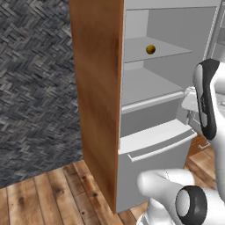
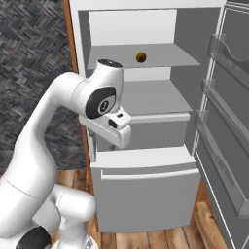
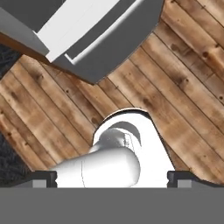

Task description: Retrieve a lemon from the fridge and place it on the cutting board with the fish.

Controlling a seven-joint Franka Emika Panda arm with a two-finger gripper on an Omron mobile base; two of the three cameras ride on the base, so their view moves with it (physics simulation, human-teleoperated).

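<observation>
White two-finger hand (image 3: pixel 112 178), tips wide apart, above plank floor (image 3: pixel 183 87); small dark-yellow round lemon (image 2: pixel 141 57) on open silver-grey fridge's (image 2: pixel 146 204) upper shelf.

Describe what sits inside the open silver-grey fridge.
Inside the tall silver-grey fridge, one small dark-yellow round lemon rests on the upper pale grey shelf. The shelf below looks bare, though the white arm covers its left end. The shut lower drawer hides its contents.
</observation>
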